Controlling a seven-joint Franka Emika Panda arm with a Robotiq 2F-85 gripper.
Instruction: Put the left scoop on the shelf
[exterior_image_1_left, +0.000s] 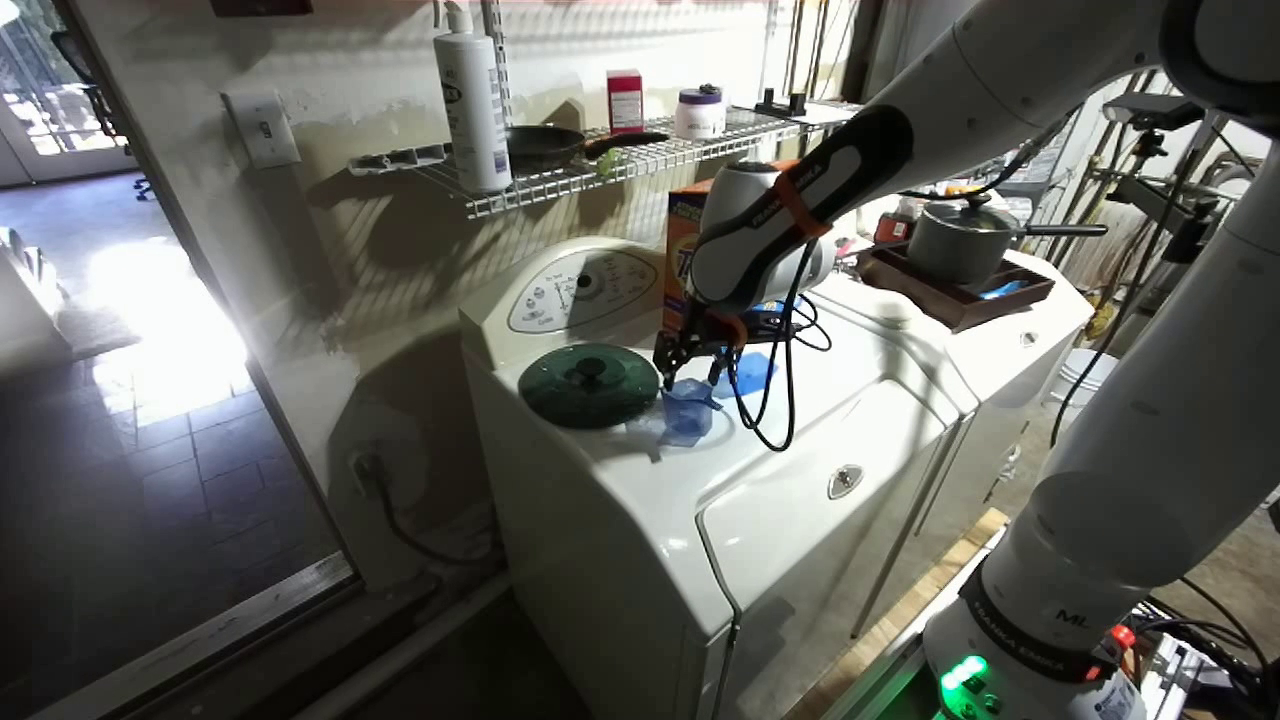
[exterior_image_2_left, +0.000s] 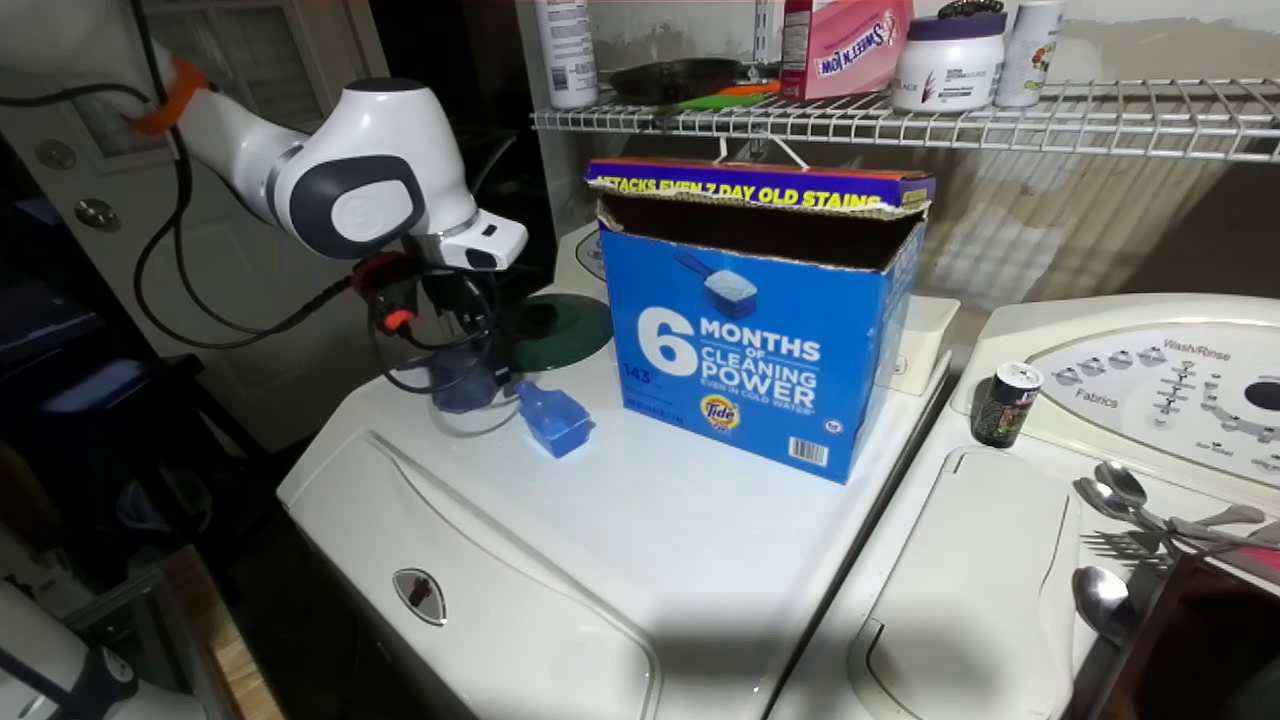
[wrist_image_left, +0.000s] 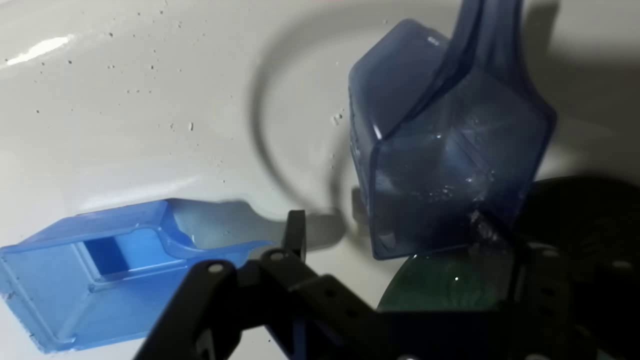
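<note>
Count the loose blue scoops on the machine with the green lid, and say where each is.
2. The duller scoop is at the gripper, beside the green lid; the brighter scoop lies nearer the Tide box. Any inside the box would be hidden.

I'm teleop'ing in what looks like a home laundry rm: a boxy white machine (exterior_image_1_left: 770, 525) w/ a curved dial panel (exterior_image_1_left: 575, 300), beside a white washer (exterior_image_2_left: 970, 560) marked "Wash/Rinse" & "Fabrics"; a big blue-and-orange cardboard Tide box (exterior_image_2_left: 750, 335) on the former; above, a long white wire-rod shelf (exterior_image_2_left: 900, 128), near a white rectangular light switch (exterior_image_1_left: 262, 130).
</note>
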